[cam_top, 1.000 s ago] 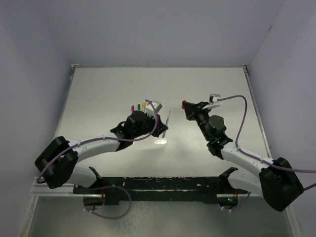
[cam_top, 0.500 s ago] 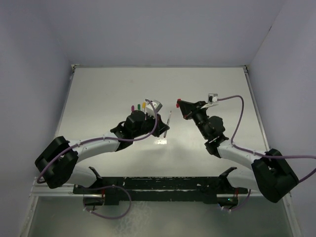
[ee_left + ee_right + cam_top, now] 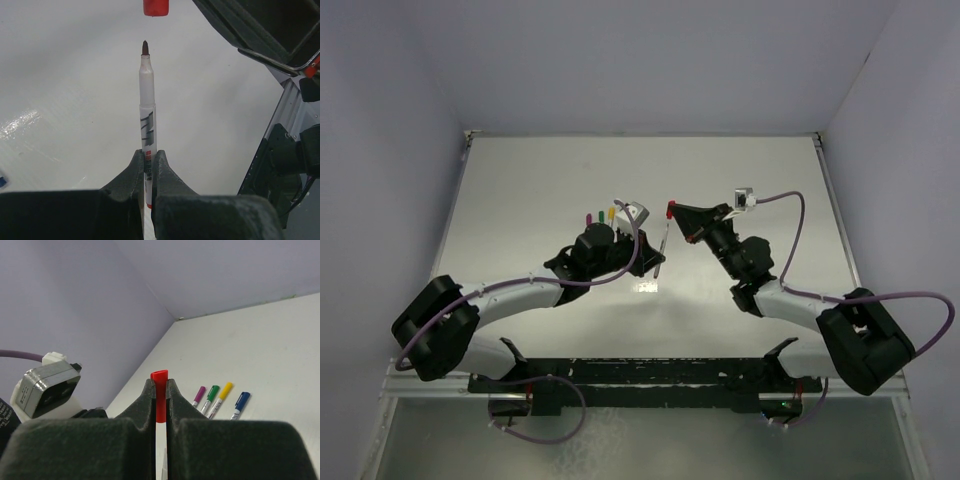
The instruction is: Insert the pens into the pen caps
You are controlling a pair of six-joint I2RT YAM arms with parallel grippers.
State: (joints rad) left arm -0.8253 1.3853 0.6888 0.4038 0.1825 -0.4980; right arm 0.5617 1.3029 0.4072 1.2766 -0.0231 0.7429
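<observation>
Your left tool (image 3: 148, 162) is clamped on the red pen (image 3: 147, 125), tip pointing straight out at the red cap (image 3: 156, 7) pinched in the right tool (image 3: 160, 386), just beyond, slightly right of line.

Left gripper (image 3: 148, 162), right gripper (image 3: 160, 390) clamped, facing

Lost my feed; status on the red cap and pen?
Left pincer shut on thin silvery-white red-tipped pen. Right pincer shut on stubby red plastic cap. Cap off pen, nothing between.
</observation>
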